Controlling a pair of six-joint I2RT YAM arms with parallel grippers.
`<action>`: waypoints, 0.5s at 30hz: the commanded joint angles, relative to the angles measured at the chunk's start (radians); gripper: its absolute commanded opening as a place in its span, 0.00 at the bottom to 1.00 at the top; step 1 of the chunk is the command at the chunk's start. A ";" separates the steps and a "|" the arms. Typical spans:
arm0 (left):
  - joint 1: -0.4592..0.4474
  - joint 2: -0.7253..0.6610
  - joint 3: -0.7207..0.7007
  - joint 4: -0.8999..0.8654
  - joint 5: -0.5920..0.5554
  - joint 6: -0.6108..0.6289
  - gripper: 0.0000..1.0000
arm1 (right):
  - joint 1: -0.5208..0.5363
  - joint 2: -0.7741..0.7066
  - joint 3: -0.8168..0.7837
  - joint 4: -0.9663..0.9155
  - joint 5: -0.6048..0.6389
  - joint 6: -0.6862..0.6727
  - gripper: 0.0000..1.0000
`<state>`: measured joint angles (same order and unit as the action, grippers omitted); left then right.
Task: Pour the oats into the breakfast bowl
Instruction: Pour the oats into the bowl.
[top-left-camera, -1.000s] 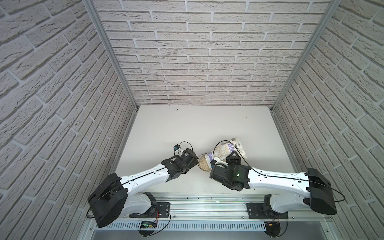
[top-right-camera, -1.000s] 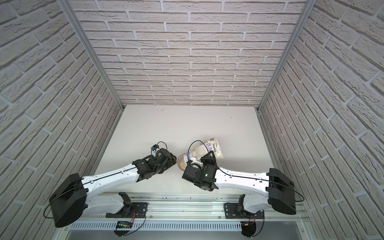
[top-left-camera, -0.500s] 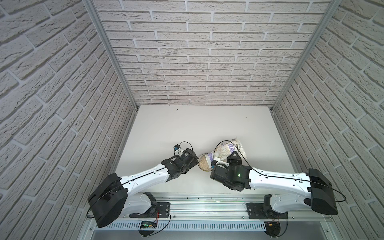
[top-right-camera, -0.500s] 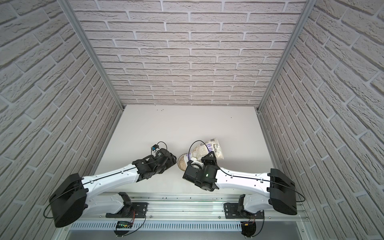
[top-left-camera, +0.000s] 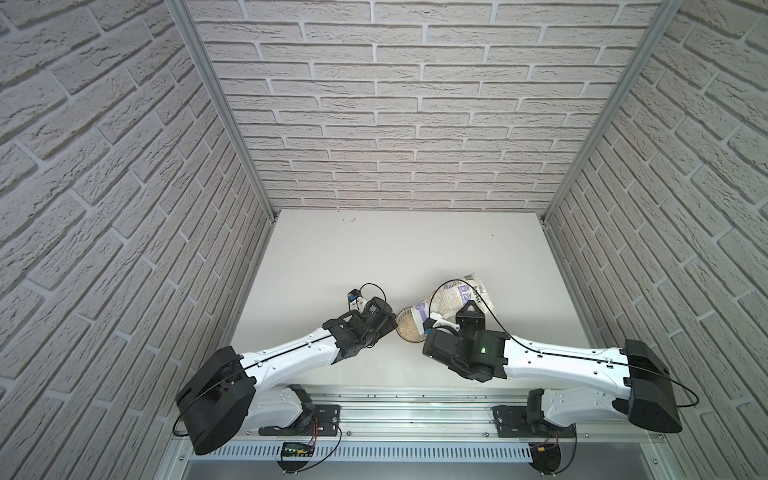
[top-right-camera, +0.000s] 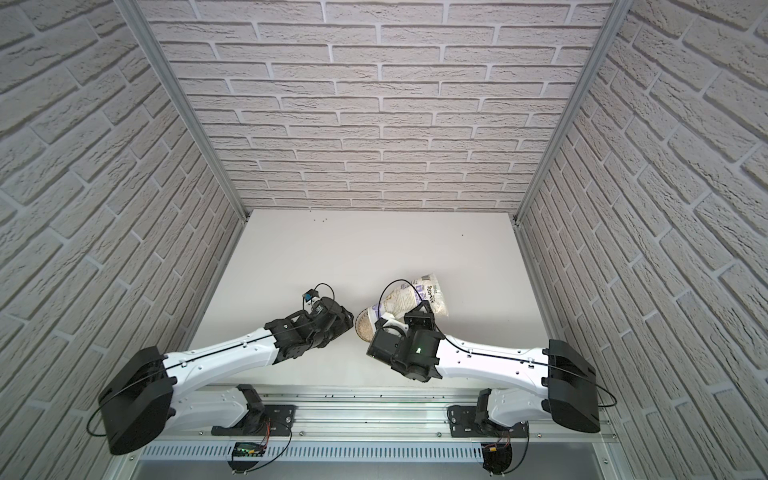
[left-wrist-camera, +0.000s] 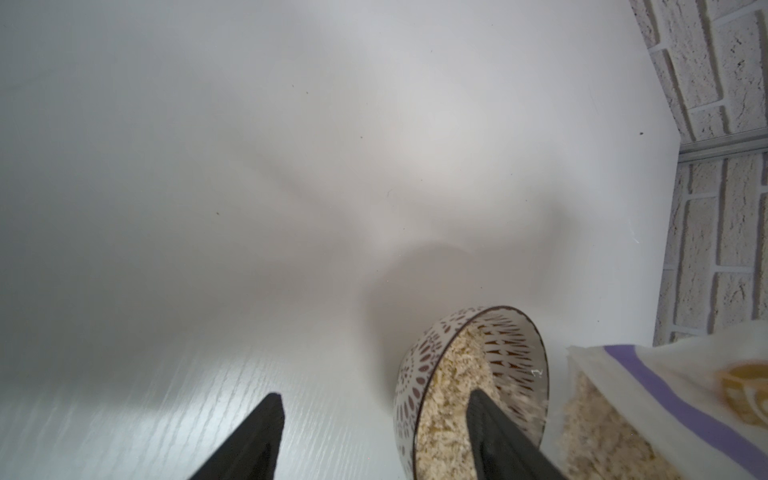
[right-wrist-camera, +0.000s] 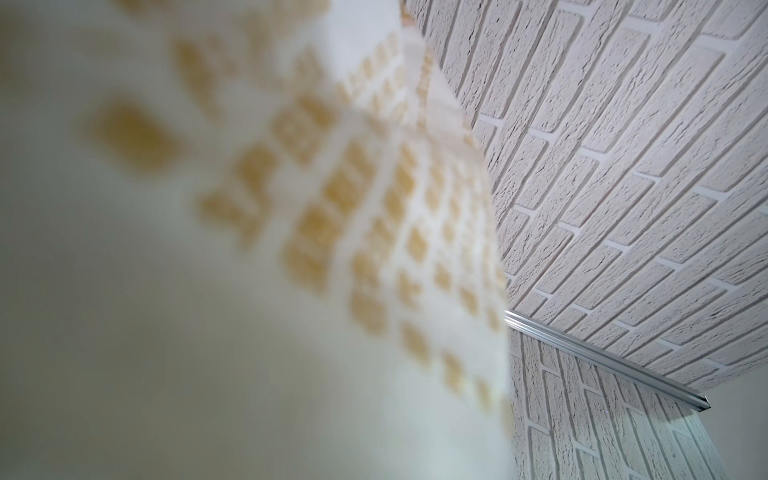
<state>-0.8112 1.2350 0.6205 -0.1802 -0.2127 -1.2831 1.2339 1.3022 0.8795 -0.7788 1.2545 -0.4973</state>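
Two grippers busy: right gripper (top-left-camera: 468, 311) clamps the tilted oats bag (top-left-camera: 451, 297), two o'clock of the bowl (left-wrist-camera: 409, 374); left gripper (left-wrist-camera: 374, 397) gapes open.

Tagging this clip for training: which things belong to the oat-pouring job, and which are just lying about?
Job: oats bag, tilted toward the breakfast bowl; right gripper holding it; left gripper open at the bowl.
Just there: table, brick walls, metal rail.

My top views both sit high over the front edge of the bench (top-left-camera: 374, 257), looking down on all of it, left wrist low beside the breakfast bowl (left-wrist-camera: 409, 374), right wrist blurred, probably against the oats bag (right-wrist-camera: 332, 187).
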 joint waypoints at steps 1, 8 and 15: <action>-0.004 -0.003 -0.005 0.013 -0.009 -0.004 0.72 | -0.011 -0.029 0.017 0.055 0.188 0.022 0.03; -0.005 -0.008 0.001 0.004 -0.011 0.005 0.72 | -0.021 0.016 -0.035 0.157 0.237 -0.087 0.03; -0.004 -0.038 -0.023 0.004 -0.029 -0.007 0.72 | -0.015 0.041 0.026 0.024 0.162 0.112 0.03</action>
<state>-0.8112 1.2255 0.6163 -0.1806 -0.2180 -1.2835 1.2175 1.3361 0.8719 -0.7769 1.2594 -0.4637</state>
